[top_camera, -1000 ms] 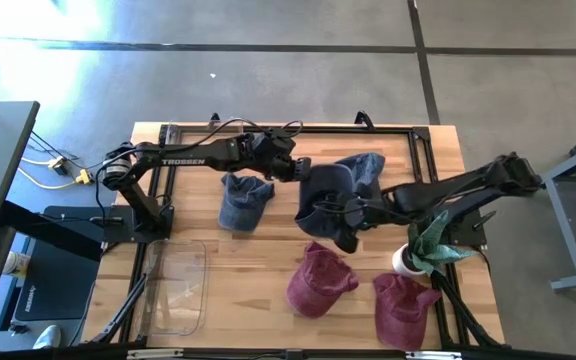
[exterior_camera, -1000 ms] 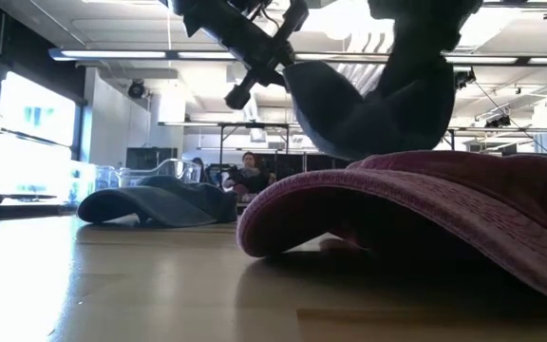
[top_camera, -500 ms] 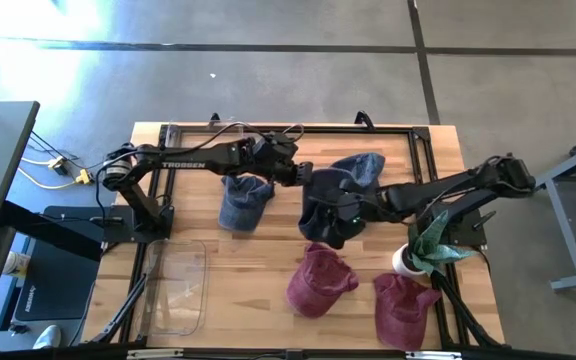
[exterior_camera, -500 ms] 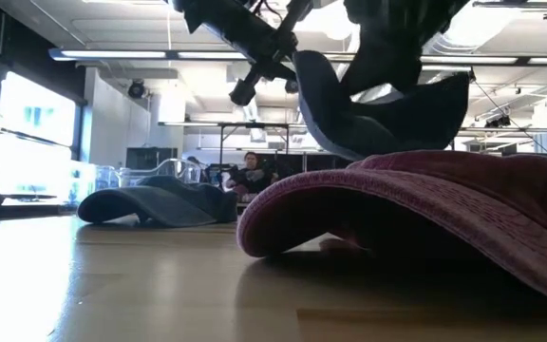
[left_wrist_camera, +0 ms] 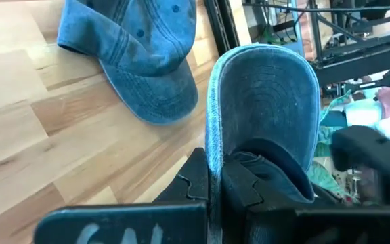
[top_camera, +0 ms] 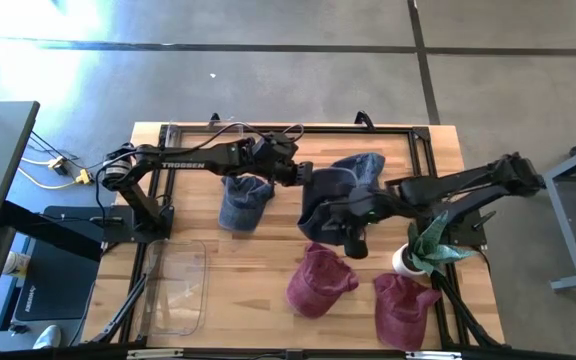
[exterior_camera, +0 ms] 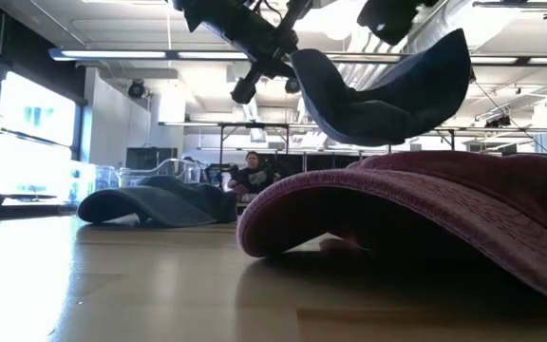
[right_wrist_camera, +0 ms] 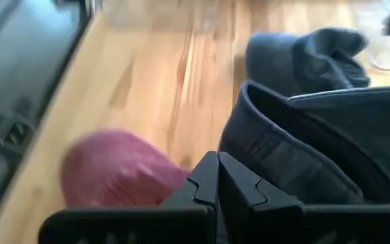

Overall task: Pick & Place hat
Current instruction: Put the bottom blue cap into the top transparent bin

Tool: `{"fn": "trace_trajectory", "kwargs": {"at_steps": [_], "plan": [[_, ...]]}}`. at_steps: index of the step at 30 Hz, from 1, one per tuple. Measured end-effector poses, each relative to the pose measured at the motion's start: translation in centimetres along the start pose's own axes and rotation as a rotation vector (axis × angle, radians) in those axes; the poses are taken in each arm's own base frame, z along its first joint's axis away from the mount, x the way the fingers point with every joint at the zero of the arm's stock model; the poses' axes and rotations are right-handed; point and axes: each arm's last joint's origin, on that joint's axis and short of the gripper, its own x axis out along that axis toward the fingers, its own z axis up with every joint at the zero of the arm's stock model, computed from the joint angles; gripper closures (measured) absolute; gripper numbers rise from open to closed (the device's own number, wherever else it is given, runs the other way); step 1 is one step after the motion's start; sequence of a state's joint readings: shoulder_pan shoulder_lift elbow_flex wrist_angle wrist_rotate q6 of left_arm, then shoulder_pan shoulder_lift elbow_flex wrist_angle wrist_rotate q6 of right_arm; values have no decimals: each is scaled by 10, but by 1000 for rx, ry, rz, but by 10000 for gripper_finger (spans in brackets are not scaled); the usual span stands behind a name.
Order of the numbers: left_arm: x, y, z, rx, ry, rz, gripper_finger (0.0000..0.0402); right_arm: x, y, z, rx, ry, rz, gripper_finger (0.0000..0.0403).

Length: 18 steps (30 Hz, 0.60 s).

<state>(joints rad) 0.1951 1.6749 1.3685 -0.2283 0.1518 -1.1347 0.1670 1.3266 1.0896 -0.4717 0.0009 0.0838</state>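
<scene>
Held aloft over mid-table: dark blue hat (top_camera: 330, 195), clear of the wood and above the red hat (top_camera: 320, 280). Left gripper (top_camera: 303, 172) pinched tight on the brim's edge at the far-left side. Right gripper (top_camera: 353, 228) pressed together at the hat's near-right side — shut on nothing, clear of the hat, judging by the right wrist view. Long axis running roughly between the two grippers, brim toward the left arm, crown toward the right. Both about equally close, one at each end; probably a handover or a spreading of the hat. Second blue hat (top_camera: 243, 200) lying on the table just left.
</scene>
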Motion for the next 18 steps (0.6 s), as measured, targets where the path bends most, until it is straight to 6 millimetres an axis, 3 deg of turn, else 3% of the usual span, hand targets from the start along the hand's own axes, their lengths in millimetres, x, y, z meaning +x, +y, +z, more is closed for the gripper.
{"fn": "trace_trajectory", "kwargs": {"at_steps": [7, 11, 14, 18], "plan": [[0, 0, -1, -10, 28, -9, 401, 47, -10, 11, -152, 192, -58, 402], [0, -1, -4, -1, 60, -21, 401, 63, -16, 13, -202, 260, -268, 402], [0, -1, -4, 7, 59, -21, 401, 64, -14, 16, -220, 256, -320, 402], [0, -2, -5, 12, 63, -22, 401, 46, -6, 22, -187, 232, -197, 403]]}}
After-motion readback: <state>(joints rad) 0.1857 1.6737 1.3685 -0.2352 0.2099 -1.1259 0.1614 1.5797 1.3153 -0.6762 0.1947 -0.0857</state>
